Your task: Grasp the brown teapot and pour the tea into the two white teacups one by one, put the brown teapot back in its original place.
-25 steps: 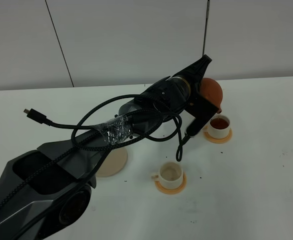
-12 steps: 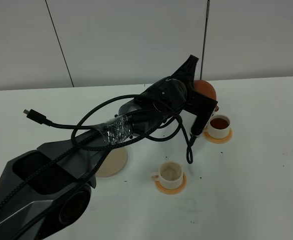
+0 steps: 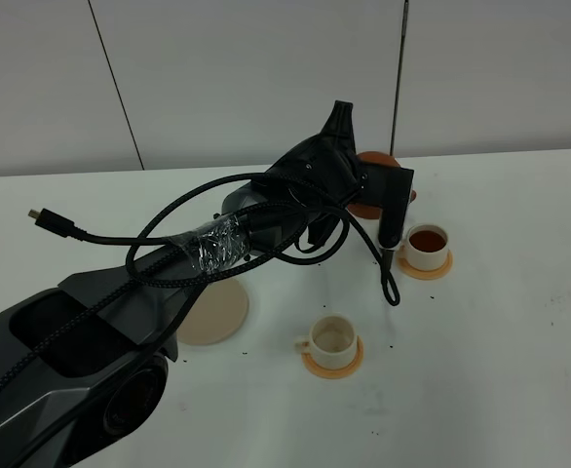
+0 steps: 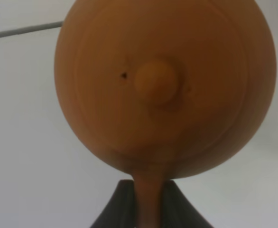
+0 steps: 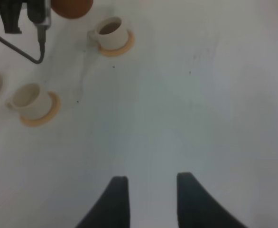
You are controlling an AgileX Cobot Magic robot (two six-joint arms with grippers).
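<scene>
Bright, even overhead light is spread across the white bench, and only faint, soft-edged shadows are thrown near the brown teapot. In the left wrist view the teapot is seen close and blurred; the right wrist view is rendered pale and soft.

Left arm stretched far forward, left gripper clamped on handle of brown teapot, right gripper parted, empty

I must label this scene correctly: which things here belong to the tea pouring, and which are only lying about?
Job: teapot, in the shut left claw; filled cup; empty cup; saucer.
Lying about: two coasters under the cups; loose cable on the arm.
</scene>
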